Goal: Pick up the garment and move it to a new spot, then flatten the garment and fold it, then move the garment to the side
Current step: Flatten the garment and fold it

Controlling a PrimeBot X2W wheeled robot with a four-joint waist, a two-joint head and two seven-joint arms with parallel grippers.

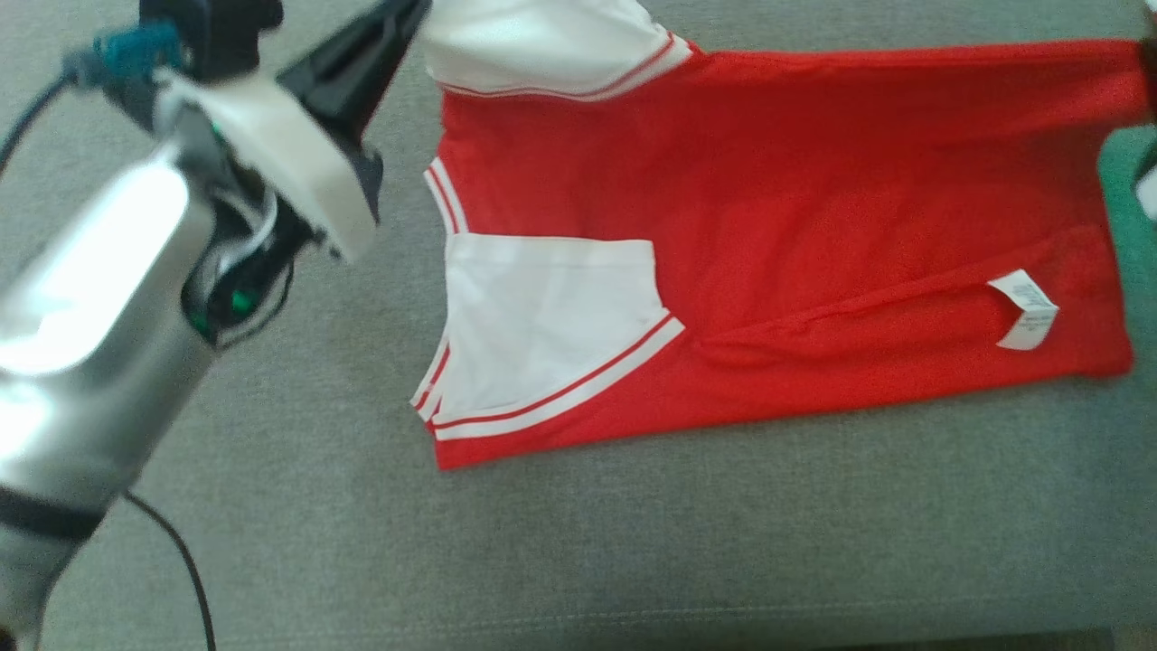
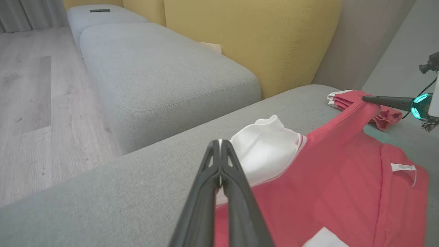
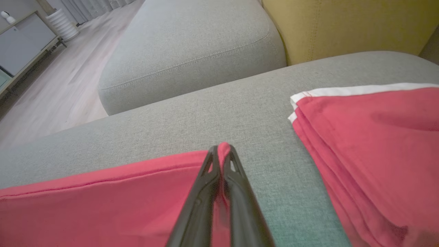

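Note:
The garment [image 1: 813, 226] is a red shirt with white sleeves, spread mostly flat on the grey sofa cushion [image 1: 633, 542]. A white label [image 1: 1026, 310] shows near its hem. My left gripper [image 2: 220, 144] is shut on the far white sleeve [image 2: 264, 151], which is lifted and bunched at the fingertips. In the head view the left gripper [image 1: 398, 23] sits at the top left. My right gripper [image 3: 223, 151] is shut on a red corner of the garment [image 3: 103, 206], pulling that edge taut. In the left wrist view the right gripper [image 2: 365, 98] holds this raised corner.
A second red garment [image 3: 370, 144], folded, lies on the cushion just beyond the right gripper. A yellow backrest [image 2: 257, 34] rises behind the seat. Another grey seat cushion [image 2: 164, 68] adjoins, with wooden floor [image 2: 27, 103] past the sofa edge.

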